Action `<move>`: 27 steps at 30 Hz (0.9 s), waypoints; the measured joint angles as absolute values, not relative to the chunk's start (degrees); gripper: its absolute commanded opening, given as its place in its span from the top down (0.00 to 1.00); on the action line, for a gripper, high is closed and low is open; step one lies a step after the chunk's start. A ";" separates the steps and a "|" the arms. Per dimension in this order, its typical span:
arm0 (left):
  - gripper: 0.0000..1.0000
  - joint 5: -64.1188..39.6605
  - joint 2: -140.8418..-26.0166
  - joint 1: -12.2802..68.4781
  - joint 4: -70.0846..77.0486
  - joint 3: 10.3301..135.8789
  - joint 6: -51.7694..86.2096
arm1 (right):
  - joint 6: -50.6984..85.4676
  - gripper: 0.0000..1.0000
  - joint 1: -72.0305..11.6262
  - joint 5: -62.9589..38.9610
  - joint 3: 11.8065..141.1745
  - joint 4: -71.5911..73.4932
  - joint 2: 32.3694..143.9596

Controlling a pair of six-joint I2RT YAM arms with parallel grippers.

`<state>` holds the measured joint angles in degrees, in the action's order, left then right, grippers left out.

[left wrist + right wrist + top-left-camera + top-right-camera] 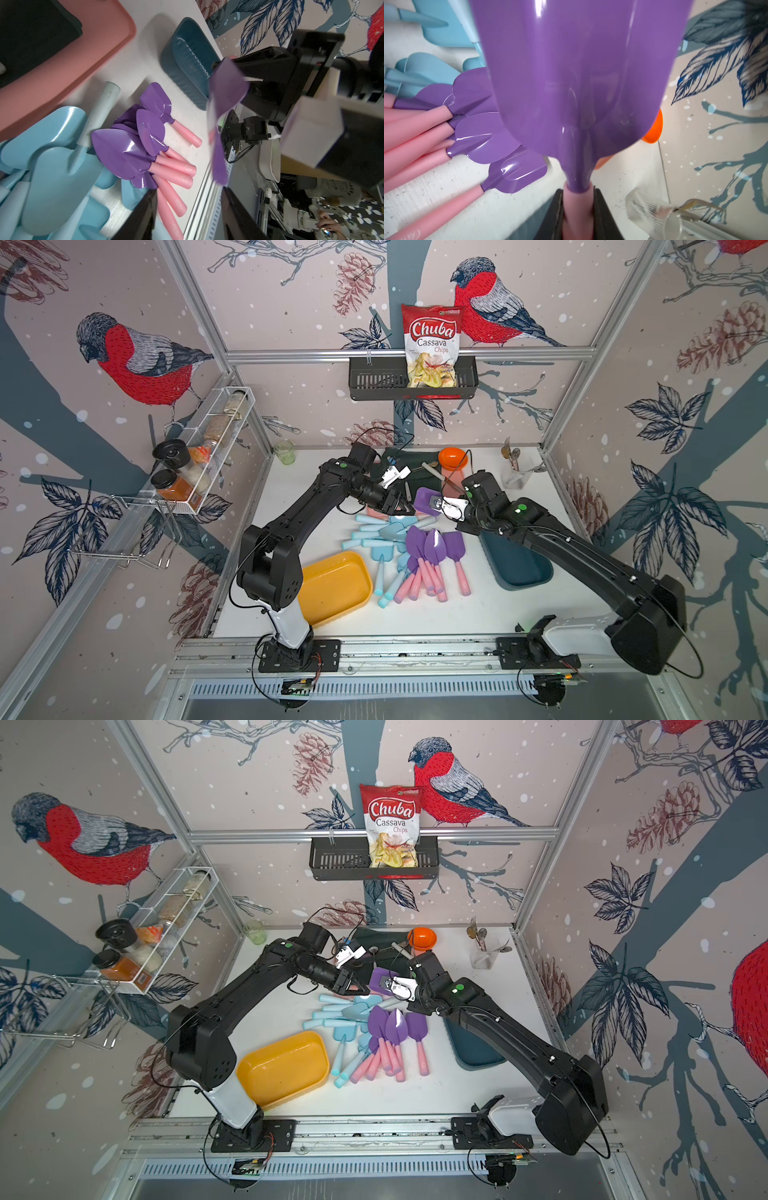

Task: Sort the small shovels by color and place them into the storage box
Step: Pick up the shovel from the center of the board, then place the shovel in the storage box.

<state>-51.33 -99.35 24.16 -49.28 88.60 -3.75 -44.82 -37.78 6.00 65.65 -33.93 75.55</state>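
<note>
The right gripper pinches the pink handle of a purple-bladed plastic toy shovel, blade forward, held clear for carrying. The left gripper gapes empty alongside. In a top view, the heap of purple shovels lies at six o'clock, the teal plastic storage tray at four.

We record on the white table: light-blue shovels and purple shovels heaped at centre, yellow box at 8 o'clock, teal box at 4, pink tray at 12, clear glass at 2, green cup at 10.
</note>
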 measured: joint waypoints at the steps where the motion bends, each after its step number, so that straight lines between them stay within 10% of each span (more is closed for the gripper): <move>1: 0.29 -50.06 -99.33 24.12 -48.75 88.55 -4.10 | -43.05 1.00 -36.32 5.13 64.88 -33.54 75.00; 9: 0.14 -40.51 -98.78 23.79 -43.40 85.76 -4.95 | -22.52 1.00 -29.89 2.24 65.10 -36.05 74.61; 27: 0.12 -29.80 -100.49 23.62 -35.86 82.59 -4.40 | 6.61 1.00 -12.45 0.51 68.36 -51.18 82.43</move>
<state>-29.80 -100.49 23.62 -35.86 82.59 -4.40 6.61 -12.45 0.51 68.36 -51.18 82.43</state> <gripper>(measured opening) 0.875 0.233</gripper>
